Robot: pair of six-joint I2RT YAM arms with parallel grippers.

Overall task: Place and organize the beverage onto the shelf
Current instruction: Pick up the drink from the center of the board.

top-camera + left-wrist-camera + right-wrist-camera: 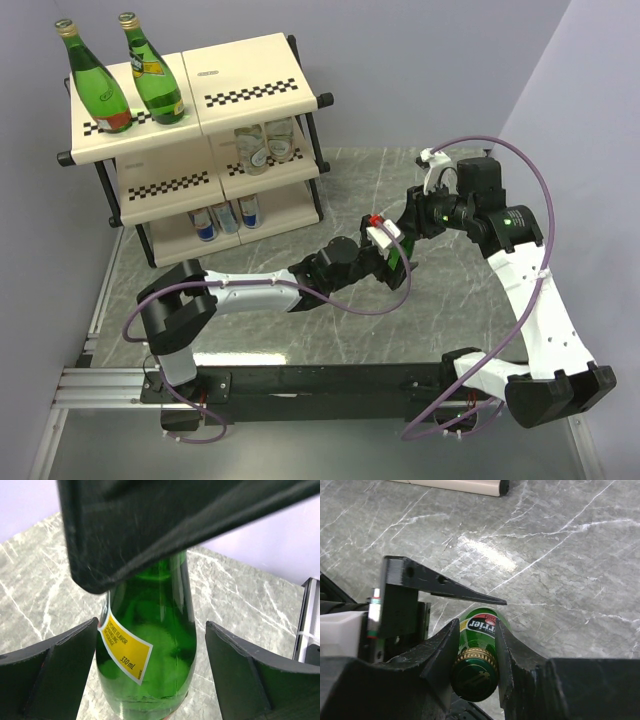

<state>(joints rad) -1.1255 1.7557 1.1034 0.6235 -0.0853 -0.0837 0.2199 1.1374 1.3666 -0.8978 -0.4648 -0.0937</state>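
Observation:
A green glass bottle [397, 262] with a gold cap [476, 656] stands above the marble table, right of the shelf [250, 70]. My right gripper [476, 645] is shut on its neck just below the cap. My left gripper [150, 672] is open around the bottle's body [155, 645]. Its left finger [50, 672] sits close to the yellow label and its right finger [260, 677] stands apart from the glass. Two more green bottles [100, 85] [155, 75] stand on the shelf's top tier. Clear bottles [265, 145] are on the middle tier and blue-silver cans [225, 215] on the bottom tier.
The shelf's right top panel carries nothing. A cream edge of the shelf [470, 486] shows at the top of the right wrist view. Grey marble table [450, 300] lies around both arms, with walls behind and to the right.

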